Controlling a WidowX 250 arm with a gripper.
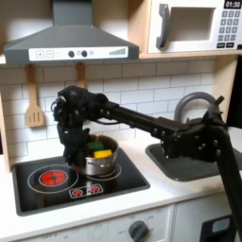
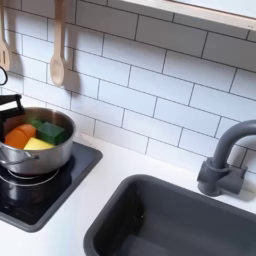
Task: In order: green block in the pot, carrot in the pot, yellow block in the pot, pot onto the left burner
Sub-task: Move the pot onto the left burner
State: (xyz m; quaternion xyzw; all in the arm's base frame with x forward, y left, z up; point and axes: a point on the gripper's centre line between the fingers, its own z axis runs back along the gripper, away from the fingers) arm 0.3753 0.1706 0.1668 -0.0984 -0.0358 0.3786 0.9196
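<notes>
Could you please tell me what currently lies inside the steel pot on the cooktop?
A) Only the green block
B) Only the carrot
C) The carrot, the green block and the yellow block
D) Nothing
C: in the second exterior view the pot holds the orange carrot, the green block and the yellow block together.

Blocks [image 2: 52, 130], carrot [image 2: 20, 134] inside pot [image 2: 40, 158]
</notes>
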